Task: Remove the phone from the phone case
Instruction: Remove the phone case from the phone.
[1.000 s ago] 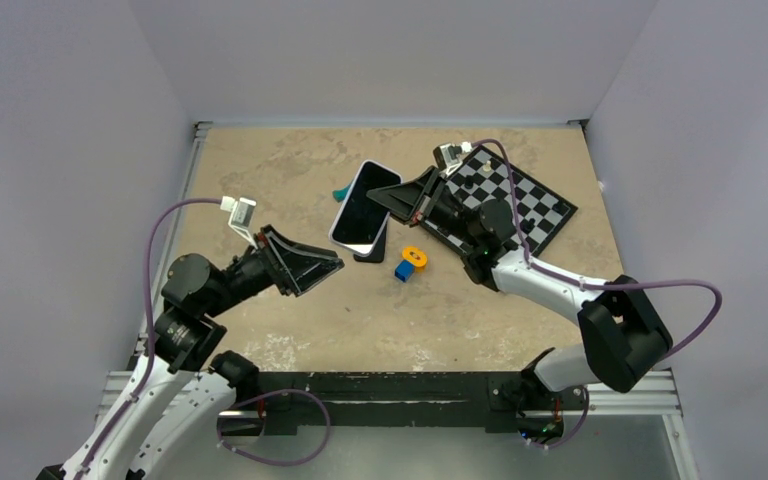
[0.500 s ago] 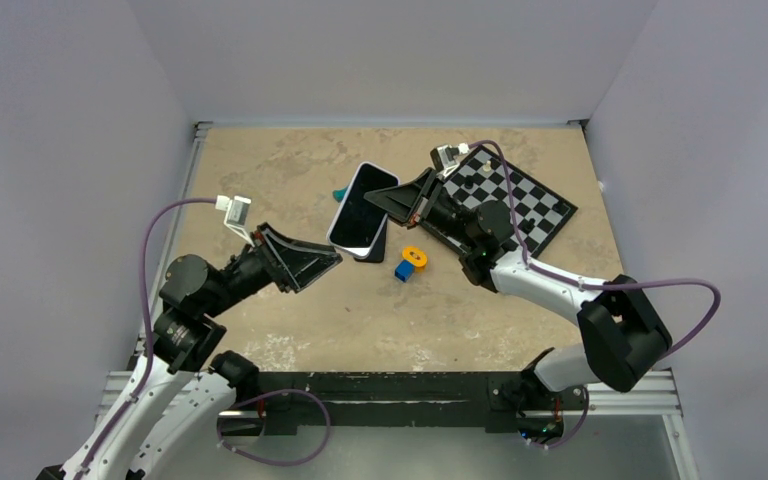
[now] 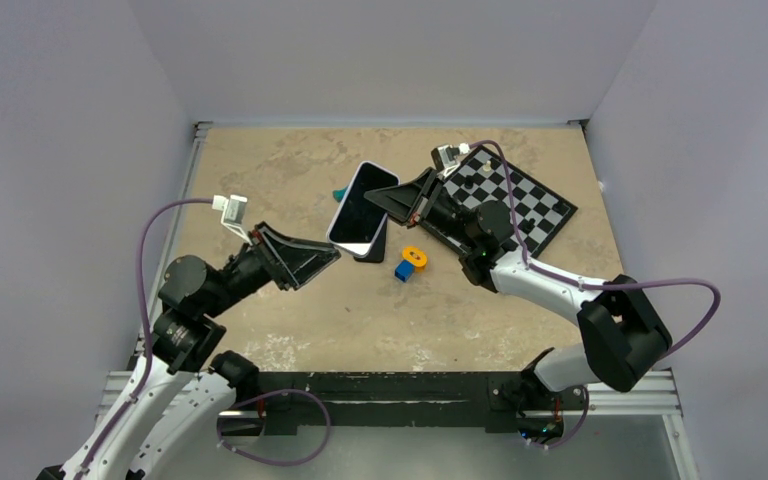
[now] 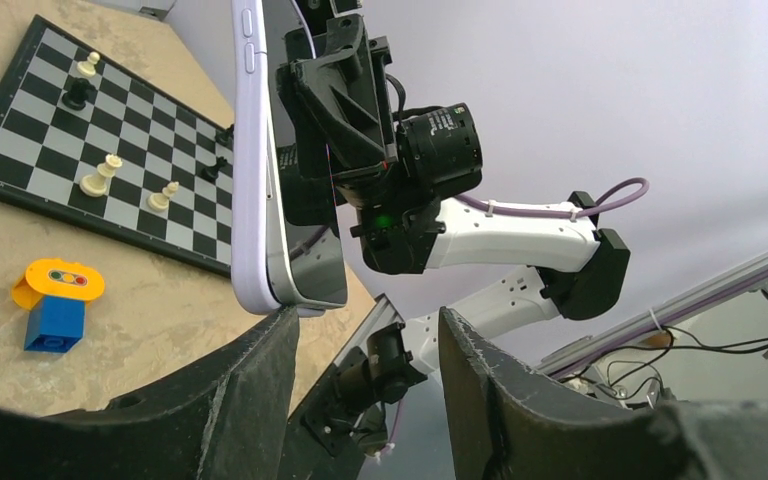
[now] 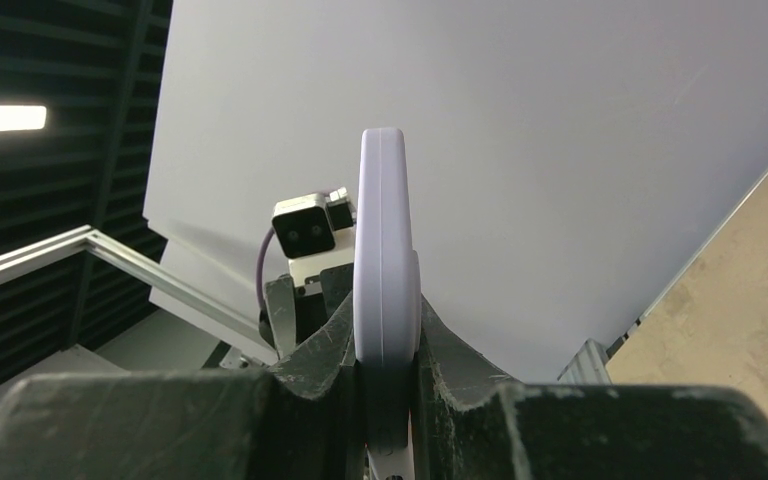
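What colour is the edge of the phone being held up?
The phone has a pale lilac edge, clearest in the left wrist view.

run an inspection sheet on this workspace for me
surface: tan mottled table, worn patches
job's things: lavender-edged phone held tilted above the table, screen dark
clutter: chessboard with pieces, orange-and-blue block, teal item partly behind phone
pincers: right pincer shut on phone; left pincer open, just below its lower end
cables: purple cable looping on each arm, no snag seen
surroundings: grey walls, metal rails, dark slatted area with a light beyond
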`<state>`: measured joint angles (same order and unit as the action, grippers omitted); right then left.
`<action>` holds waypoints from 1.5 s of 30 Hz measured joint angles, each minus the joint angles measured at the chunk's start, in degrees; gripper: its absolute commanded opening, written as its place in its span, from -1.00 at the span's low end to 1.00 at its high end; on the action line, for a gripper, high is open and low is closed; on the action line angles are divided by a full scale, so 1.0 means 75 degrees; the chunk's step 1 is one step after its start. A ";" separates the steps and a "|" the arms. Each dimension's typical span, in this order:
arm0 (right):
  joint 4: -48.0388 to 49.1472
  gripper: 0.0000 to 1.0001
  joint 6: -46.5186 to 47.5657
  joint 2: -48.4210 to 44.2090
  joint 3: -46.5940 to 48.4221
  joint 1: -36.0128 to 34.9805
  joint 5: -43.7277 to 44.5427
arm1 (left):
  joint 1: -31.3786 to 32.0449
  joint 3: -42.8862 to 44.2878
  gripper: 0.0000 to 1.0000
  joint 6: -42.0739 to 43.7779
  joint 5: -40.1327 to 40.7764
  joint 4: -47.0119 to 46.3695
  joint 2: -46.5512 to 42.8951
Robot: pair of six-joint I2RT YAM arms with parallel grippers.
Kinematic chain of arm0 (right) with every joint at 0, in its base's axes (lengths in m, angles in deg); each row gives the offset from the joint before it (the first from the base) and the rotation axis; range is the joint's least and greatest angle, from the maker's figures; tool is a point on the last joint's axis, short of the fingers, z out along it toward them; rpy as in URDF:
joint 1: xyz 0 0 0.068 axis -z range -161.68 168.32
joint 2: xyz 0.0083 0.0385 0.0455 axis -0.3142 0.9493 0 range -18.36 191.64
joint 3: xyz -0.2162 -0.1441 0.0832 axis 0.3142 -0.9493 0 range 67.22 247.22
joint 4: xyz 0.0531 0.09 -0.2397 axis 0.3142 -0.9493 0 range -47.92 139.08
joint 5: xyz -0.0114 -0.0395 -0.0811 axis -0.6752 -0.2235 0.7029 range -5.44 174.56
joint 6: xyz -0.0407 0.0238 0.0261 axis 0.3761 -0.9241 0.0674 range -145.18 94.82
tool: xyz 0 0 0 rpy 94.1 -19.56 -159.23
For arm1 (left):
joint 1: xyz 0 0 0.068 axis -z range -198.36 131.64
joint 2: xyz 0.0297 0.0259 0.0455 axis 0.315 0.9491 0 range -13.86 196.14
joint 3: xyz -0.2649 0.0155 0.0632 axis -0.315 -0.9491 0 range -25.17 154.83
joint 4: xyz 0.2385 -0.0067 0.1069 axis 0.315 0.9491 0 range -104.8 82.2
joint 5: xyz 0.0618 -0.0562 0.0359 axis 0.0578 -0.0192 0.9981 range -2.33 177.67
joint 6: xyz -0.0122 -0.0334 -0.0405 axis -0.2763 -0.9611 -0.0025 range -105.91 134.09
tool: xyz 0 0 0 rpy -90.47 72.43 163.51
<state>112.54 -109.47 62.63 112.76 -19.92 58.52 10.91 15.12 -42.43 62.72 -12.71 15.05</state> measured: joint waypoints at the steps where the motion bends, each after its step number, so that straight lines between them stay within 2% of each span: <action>1: -0.0003 -1.00 0.0000 0.0000 0.0000 0.0000 0.0009 | 0.0000 0.0000 0.14 -0.0009 0.0017 -0.0026 0.0012; 9: -0.0003 -1.00 0.0099 0.0000 0.0000 0.0000 0.0160 | 0.0003 0.0137 -0.03 -0.0070 0.0405 0.0219 0.0198; 19: 0.0239 -1.00 -0.0003 0.0009 0.0000 -0.0009 0.0117 | 0.0015 0.0536 -0.08 0.0143 0.0746 0.0816 0.0522; 25: 0.0717 -1.00 -0.0323 0.0166 0.0000 -0.0023 -0.0137 | 0.0003 0.1416 -0.18 0.0708 0.0592 0.1215 0.1035; 32: 0.0772 -1.00 -0.0268 0.0297 0.0230 0.0000 -0.0615 | -0.0117 0.1714 -0.47 0.0705 -0.0093 0.1201 0.1623; 40: -0.0527 -1.00 0.0749 0.0012 0.0714 0.0015 -0.1116 | -0.0204 0.1510 -0.58 0.0239 -0.0895 0.0729 0.2124; 42: -0.0679 -1.00 0.0924 0.0000 0.0871 0.0015 -0.1259 | -0.0210 0.1434 -0.67 0.0067 -0.1157 0.0452 0.2203; 45: -0.0691 -1.00 0.1075 0.0000 0.1029 0.0017 -0.1390 | -0.0245 0.1317 -0.93 -0.0256 -0.1649 -0.0093 0.2372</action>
<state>107.36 -101.41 62.63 120.48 -19.79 48.10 9.08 25.00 -44.35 50.35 -13.41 32.84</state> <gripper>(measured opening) 0.185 0.150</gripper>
